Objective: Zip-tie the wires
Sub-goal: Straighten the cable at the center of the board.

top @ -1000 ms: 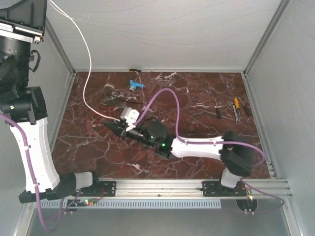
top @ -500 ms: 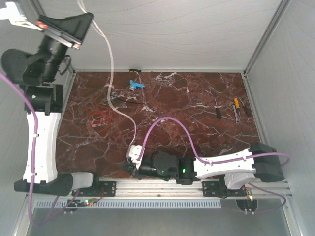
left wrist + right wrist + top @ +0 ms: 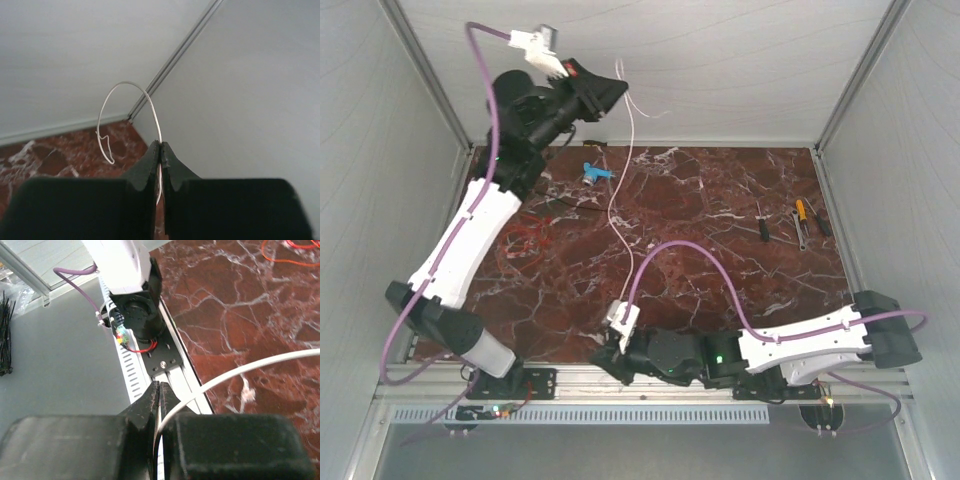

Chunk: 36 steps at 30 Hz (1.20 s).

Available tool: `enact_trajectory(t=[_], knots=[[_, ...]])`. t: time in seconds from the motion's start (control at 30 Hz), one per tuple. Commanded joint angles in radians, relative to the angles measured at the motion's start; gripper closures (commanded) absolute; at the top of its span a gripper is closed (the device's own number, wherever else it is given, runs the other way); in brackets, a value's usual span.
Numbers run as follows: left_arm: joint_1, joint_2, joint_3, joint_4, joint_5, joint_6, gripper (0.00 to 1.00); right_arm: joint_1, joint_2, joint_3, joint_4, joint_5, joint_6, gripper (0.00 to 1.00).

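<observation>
White wire (image 3: 610, 215) strung above red marble table (image 3: 740, 260)
Clamped high by left gripper (image 3: 160, 150) near the back wall (image 3: 720, 70), low by right gripper (image 3: 159, 390) at the near rail (image 3: 170, 371).

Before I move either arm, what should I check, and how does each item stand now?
1. Left gripper shut on white wire: ok.
2. Right gripper shut on the same wire: ok.
3. Slack between the grippers: ok, the wire curves gently and is not taut.
4. Red wires gathered with the white wire: not ok, they lie apart on the table.
5. White wire touching the red wires: no, it runs clear of them.
</observation>
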Motion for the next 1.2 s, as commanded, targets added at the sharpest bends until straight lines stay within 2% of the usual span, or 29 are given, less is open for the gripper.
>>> enact_trajectory(t=[0.0, 0.13, 0.27, 0.37, 0.57, 0.73, 0.97, 1.17], knots=[[-0.035, 0.076, 0.026, -0.005, -0.077, 0.103, 1.0, 0.006, -0.117, -0.095, -0.014, 0.125, 0.147, 1.0], [-0.049, 0.16, 0.042, -0.012, -0.106, 0.137, 1.0, -0.021, -0.222, -0.199, -0.003, 0.183, 0.194, 1.0], [-0.049, 0.233, 0.132, -0.069, -0.159, 0.175, 1.0, -0.143, -0.287, -0.255, 0.046, 0.046, 0.247, 1.0], [-0.048, 0.261, 0.211, -0.104, -0.174, 0.215, 1.0, -0.208, -0.282, -0.243, 0.113, -0.033, 0.211, 1.0], [-0.038, 0.297, 0.378, -0.207, -0.196, 0.271, 1.0, -0.347, -0.121, -0.104, 0.221, -0.126, 0.152, 1.0], [-0.033, 0.308, 0.376, -0.228, -0.192, 0.304, 1.0, -0.405, 0.038, -0.073, 0.357, -0.176, 0.195, 1.0], [-0.041, 0.433, 0.369, -0.248, -0.099, 0.3, 1.0, -0.437, 0.097, -0.288, 0.422, -0.08, 0.381, 1.0], [-0.075, 0.547, 0.35, -0.201, -0.105, 0.303, 1.0, -0.462, 0.189, -0.415, 0.542, -0.087, 0.425, 1.0]])
